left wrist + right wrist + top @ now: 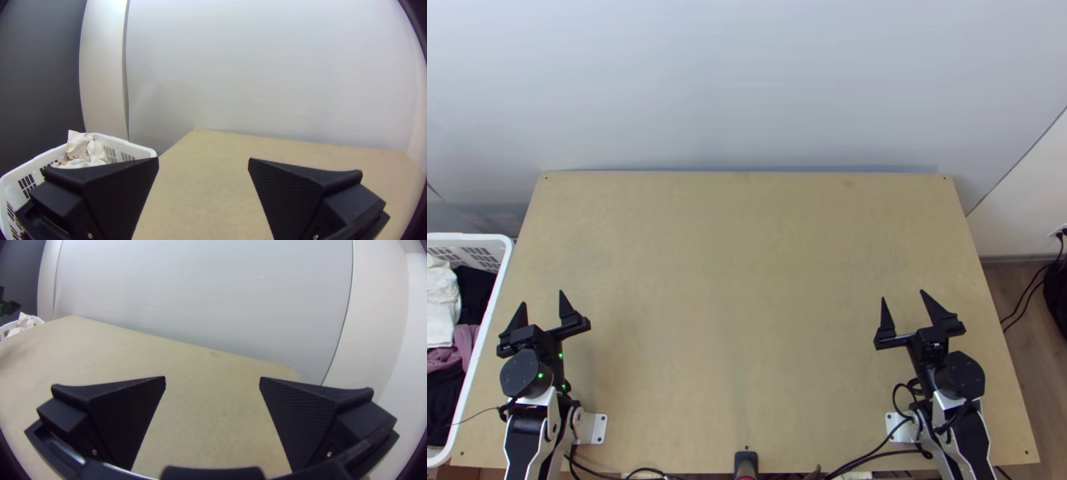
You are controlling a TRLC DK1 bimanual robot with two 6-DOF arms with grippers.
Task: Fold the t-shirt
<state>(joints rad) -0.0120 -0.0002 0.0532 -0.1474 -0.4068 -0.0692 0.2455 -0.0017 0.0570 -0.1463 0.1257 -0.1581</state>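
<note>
Now, clothes (441,308) are lying in the basket (496,286) beside my left fingers (568,310), well apart from my right fingers (937,309); both are gaping wide, empty.

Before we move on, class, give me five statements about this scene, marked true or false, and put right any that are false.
1. The left gripper and the right gripper are both open. True.
2. The white basket stands on the right gripper's side of the table. False: it stands at the side of the table nearer the left gripper.
3. A white cloth lies in the basket. True.
4. The right gripper is clamped on the white cloth. False: nothing is between its fingers.
5. A mauve cloth lies in the basket. True.
</note>
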